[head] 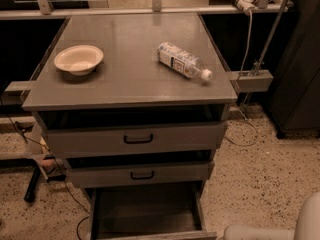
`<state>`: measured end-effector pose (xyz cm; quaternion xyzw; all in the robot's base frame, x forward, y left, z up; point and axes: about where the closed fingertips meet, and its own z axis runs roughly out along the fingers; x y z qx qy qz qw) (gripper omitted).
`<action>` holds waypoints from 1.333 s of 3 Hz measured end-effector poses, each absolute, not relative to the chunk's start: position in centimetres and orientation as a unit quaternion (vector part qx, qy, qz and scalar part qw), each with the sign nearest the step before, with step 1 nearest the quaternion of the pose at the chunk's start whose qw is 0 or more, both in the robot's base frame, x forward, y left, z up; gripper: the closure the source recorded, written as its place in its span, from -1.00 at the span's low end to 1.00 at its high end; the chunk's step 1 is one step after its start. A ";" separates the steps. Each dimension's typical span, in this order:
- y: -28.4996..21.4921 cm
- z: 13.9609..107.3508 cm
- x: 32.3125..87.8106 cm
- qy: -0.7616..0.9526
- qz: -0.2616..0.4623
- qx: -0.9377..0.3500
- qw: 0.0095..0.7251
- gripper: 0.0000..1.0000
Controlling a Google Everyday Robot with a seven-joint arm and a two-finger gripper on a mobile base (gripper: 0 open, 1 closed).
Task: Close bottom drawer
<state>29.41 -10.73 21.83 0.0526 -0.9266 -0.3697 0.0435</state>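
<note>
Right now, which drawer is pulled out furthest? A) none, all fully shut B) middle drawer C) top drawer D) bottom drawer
D: the bottom drawer stands far out with its dark interior open to view, while the top drawer and middle drawer project only slightly. The gripper is out of view; only a white arm segment shows at the lower right corner.

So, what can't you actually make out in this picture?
bottom drawer: its front and handle are cut off by the camera view's lower edge.
gripper: out of frame; only a white robot part shows at the lower right corner.
bottle: label print too small to read.
two upper drawers: insides hidden in shadow under the tabletop.
</note>
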 end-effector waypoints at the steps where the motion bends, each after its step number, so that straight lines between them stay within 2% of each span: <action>1: -10.4 21.0 31.7 -0.919 -0.394 -0.004 0.014 1.00; 2: -10.8 20.4 34.4 -0.913 -0.404 -0.051 -0.017 1.00; 4: -8.8 17.6 36.6 -0.918 -0.386 -0.079 -0.040 1.00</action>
